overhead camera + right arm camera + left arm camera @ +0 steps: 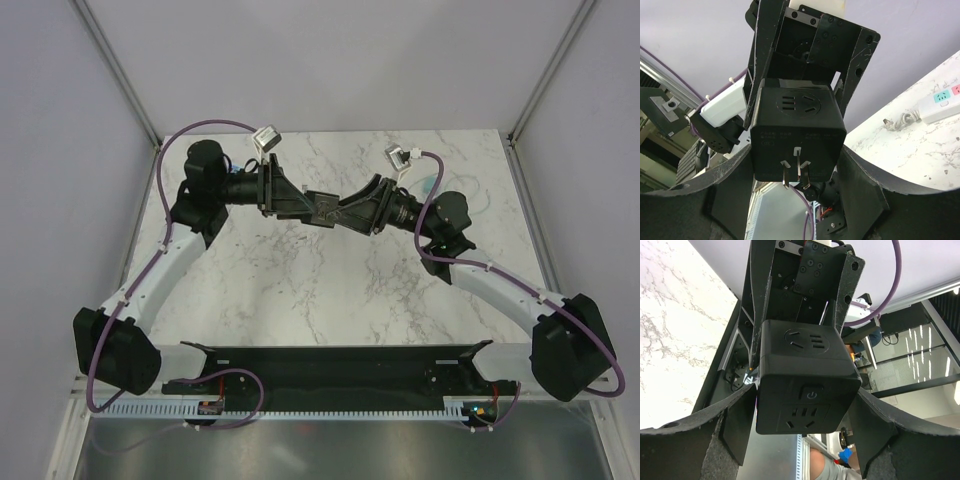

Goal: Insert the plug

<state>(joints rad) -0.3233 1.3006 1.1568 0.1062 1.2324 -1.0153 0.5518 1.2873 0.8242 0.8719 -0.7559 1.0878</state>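
A black cube plug adapter (326, 209) is held in the air above the middle of the table, between both arms. My left gripper (308, 205) closes on it from the left and my right gripper (346, 213) from the right. In the left wrist view the cube (807, 385) shows a power button and socket faces, with my pads against its sides. In the right wrist view the cube (796, 135) shows its three metal prongs (794, 170) pointing at the camera. A white power strip (940, 102) lies on the marble table to the left.
The strip's white cord (897, 120) lies coiled beside it. The marble table (330, 290) has enclosure walls on the left, right and back. A black rail (330, 365) runs along the near edge between the arm bases.
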